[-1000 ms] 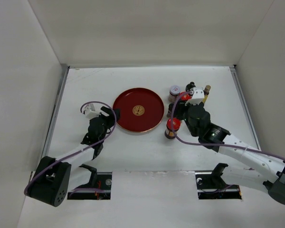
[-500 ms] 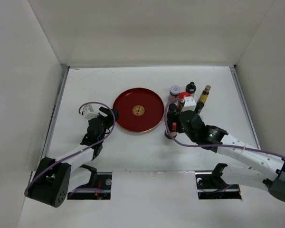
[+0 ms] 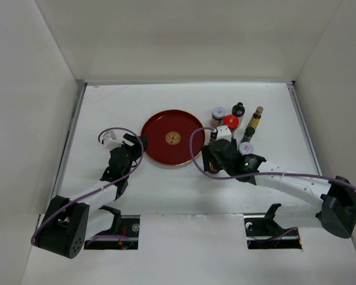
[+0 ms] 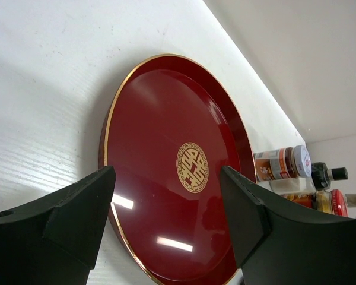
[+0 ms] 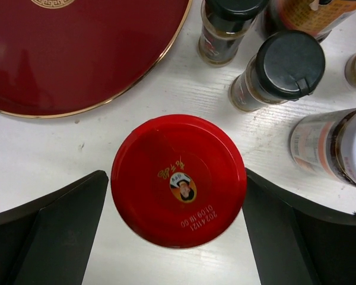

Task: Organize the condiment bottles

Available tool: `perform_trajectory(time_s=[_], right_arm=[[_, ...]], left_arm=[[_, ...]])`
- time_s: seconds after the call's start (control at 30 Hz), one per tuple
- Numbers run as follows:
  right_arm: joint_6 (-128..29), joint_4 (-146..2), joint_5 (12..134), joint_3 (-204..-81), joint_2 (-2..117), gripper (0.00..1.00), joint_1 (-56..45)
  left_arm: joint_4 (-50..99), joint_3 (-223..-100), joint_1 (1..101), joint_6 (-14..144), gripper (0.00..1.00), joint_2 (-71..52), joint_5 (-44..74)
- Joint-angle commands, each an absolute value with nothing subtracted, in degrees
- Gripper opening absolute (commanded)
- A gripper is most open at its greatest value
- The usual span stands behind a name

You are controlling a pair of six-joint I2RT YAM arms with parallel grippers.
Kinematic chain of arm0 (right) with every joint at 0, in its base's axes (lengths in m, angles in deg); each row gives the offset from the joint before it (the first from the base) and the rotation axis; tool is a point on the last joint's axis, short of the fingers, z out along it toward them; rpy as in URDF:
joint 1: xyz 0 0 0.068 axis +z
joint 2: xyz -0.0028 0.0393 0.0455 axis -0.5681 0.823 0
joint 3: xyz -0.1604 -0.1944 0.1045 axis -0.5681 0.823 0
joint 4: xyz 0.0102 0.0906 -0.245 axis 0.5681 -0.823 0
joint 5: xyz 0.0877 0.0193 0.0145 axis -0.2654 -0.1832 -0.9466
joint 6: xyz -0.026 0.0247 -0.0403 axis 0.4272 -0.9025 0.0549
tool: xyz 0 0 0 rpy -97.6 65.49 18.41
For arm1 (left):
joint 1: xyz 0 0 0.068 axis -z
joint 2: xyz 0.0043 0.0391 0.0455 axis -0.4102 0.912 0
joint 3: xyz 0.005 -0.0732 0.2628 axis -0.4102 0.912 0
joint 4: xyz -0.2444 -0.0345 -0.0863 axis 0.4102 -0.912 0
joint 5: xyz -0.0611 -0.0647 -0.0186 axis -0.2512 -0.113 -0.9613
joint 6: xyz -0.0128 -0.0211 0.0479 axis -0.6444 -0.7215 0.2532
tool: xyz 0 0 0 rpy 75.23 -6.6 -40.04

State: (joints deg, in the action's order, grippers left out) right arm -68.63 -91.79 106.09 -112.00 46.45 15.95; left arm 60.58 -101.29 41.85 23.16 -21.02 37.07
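A red-capped jar (image 5: pixel 178 180) stands upright on the table just right of the round red tray (image 3: pixel 173 138). My right gripper (image 5: pixel 175 174) is open and straddles the jar's cap, one finger on each side. In the top view the right gripper (image 3: pixel 216 155) hides this jar. Behind it stand a lilac-lidded jar (image 3: pixel 218 113), a black-capped bottle (image 3: pixel 238 109), another red-capped jar (image 3: pixel 231 121), a slim yellow tan-capped bottle (image 3: pixel 256 117), a tiny black-capped bottle (image 3: pixel 247 133) and a white-lidded jar (image 3: pixel 247 148). My left gripper (image 3: pixel 136 144) is open and empty at the tray's left edge.
The red tray (image 4: pixel 166 148) has nothing on it and fills the left wrist view between the open fingers. Two black-capped bottles (image 5: pixel 289 65) stand close beyond the straddled jar, with the white-lidded jar (image 5: pixel 332 148) to its right. White walls enclose the table.
My right gripper has moved left and toward the near edge, coming down over the red-capped jar by the tray. The bottles behind it now show. The left arm has not moved.
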Motion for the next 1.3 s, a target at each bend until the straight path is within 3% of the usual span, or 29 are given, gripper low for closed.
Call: perform_trajectory(time_s=[0.0,0.17,0.23,0.4,0.53,0.77,1.0,1.27], right_arm=[[-69.5,-87.2,106.7,-112.3,47.4,0.93,15.5],[-68.4,-81.9,109.9,-110.9,46.6,0.64,15.8],[-67.7,-81.6,111.3,-111.3,44.0,0.58,17.3],[-64.6,-81.5,111.8,-115.6,39.2,0.56,18.0],[-61.6,-77.8,109.1,-120.8,42.2,0.56,18.0],[-56.9,-65.5,102.3,-133.8,61.2,0.57,12.6],[-54.0,-64.8,100.9,-154.6,83.5,0.58,9.0],[-52.5,-65.2,101.3,-167.4,95.7,0.6,7.4]], left_arm=[[63.9,-100.9,41.5,22.6,0.69,-20.7,36.7],[65.4,-100.2,41.4,22.9,0.69,-22.2,35.8],[65.4,-99.9,41.3,22.8,0.69,-22.3,36.5],[64.8,-100.0,41.0,22.5,0.69,-22.1,36.7],[64.8,-99.8,40.5,22.0,0.69,-22.0,36.4],[64.2,-99.3,39.3,21.6,0.68,-22.6,36.2],[63.4,-98.6,37.8,21.4,0.68,-23.9,36.1],[63.5,-98.9,37.7,21.3,0.69,-23.4,35.9]])
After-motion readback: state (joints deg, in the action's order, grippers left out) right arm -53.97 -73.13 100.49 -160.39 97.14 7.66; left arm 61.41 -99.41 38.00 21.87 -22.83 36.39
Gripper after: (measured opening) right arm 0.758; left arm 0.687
